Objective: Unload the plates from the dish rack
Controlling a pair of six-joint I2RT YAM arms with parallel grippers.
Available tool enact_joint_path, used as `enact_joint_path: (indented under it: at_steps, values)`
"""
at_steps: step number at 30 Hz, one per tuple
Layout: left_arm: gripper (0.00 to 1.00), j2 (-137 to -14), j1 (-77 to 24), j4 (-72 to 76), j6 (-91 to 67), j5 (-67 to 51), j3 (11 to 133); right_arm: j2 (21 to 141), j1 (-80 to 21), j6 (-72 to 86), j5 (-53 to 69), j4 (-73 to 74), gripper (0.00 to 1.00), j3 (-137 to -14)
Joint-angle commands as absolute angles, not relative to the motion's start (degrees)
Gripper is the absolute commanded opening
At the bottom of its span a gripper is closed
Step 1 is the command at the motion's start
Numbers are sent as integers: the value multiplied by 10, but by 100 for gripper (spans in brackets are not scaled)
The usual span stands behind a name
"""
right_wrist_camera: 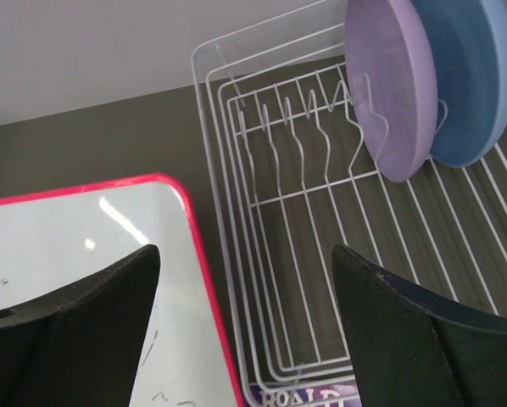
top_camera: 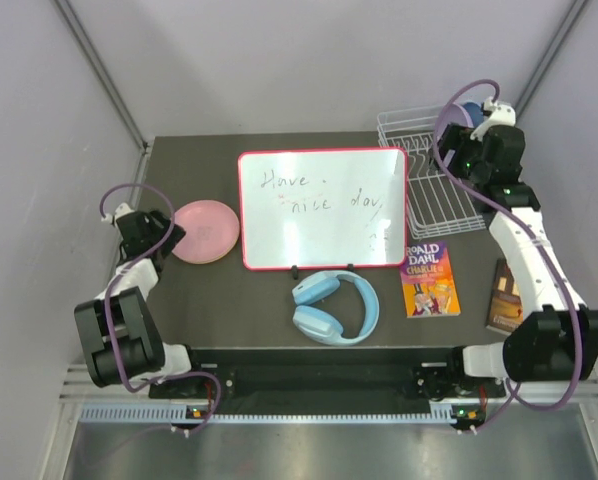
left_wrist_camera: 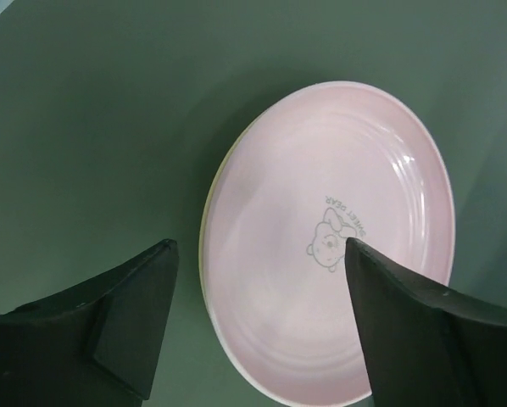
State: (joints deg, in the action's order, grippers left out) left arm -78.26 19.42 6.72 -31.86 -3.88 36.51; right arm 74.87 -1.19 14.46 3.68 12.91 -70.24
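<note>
Hovering over the pink plate [left_wrist_camera: 321, 170] flat on the desk [top_camera: 199, 300], your left gripper [left_wrist_camera: 255, 250] released, your right gripper [right_wrist_camera: 245, 254] released above the dish rack [top_camera: 439, 205], lilac plate [right_wrist_camera: 389, 85] and blue plate [right_wrist_camera: 478, 76] standing inside.

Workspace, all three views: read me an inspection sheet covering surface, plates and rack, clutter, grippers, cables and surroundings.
Surface: dark tabletop.
Job's things: pink plate lies flat at left on a yellow plate, only its rim showing; lilac plate and blue plate stand upright in the dish rack.
Clutter: red-framed whiteboard, light-blue headphones, Roald Dahl book, second book.
Grippers: left gripper over the pink plate, jaws open, empty; right gripper above the rack, jaws open, empty.
Cables: purple cables loop along both arms.
Surroundings: pale walls.
</note>
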Motion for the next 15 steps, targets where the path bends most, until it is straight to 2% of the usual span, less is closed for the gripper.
enact_joint_path:
  at_steps: [1,11,15]
  values:
    - [94,-744,196,89,-323,-52,381,823,17,108,-13,105,82,-779]
    - [94,-642,195,157,-377,-195,353,1054,29,-15,-112,116,82,-984]
    - [94,-618,195,176,-376,-239,356,1110,29,-55,-139,95,79,-1012]
